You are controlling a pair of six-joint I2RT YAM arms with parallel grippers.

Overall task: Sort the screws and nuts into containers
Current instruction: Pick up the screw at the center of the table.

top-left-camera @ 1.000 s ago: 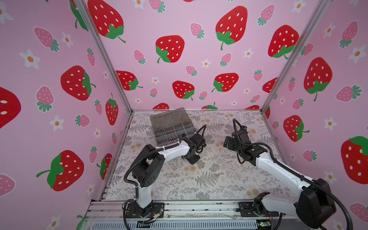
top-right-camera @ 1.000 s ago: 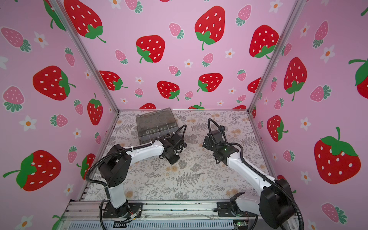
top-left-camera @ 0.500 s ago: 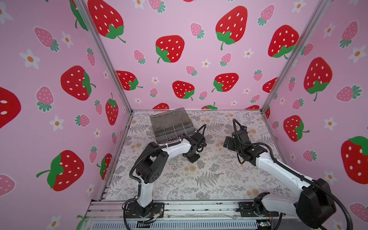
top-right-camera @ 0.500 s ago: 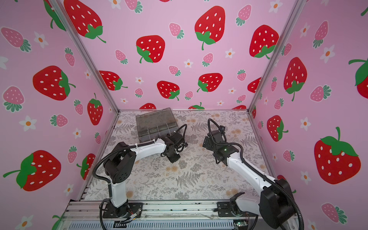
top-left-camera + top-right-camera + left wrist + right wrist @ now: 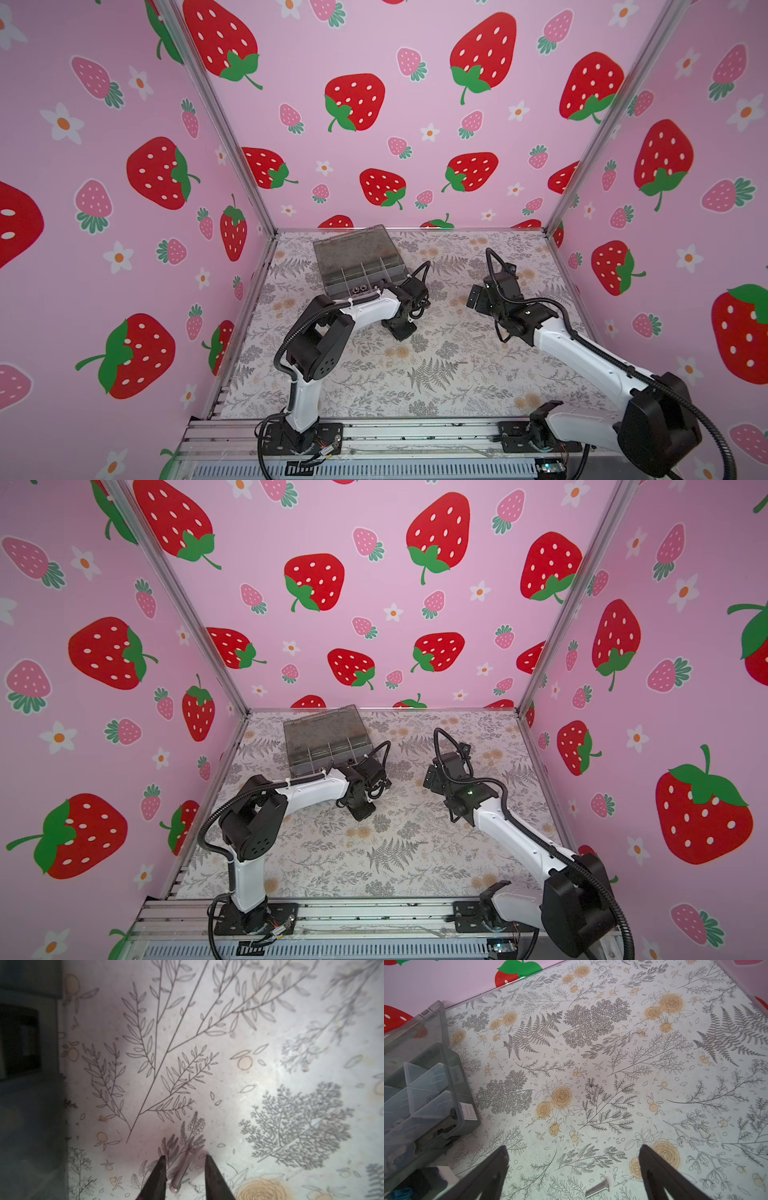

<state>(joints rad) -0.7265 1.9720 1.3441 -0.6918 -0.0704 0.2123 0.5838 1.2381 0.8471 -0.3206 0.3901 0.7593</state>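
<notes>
The screws are only partly sorted. One silver screw [image 5: 182, 1169] lies flat on the surface [image 5: 249, 1084], between the jaws of the left gripper [image 5: 185, 1157]. The jaws stand half-open on both sides of it and a gap shows on one side, so I judge that it is not gripped yet. The right gripper [image 5: 573, 1148] hangs over the surface with its jaws released wide and nothing in them. A second screw [image 5: 598, 1188] lies loose just below them. In a top view a thin loose screw [image 5: 461, 362] lies well apart from both grippers.

The organiser box [image 5: 357, 262] stands with its lid open near the back of the surface, close to the left gripper. Two nuts [image 5: 361, 287] already lie in a front compartment. Other dark pieces in the box are too small to name. Several screws remain to be carried there.
</notes>
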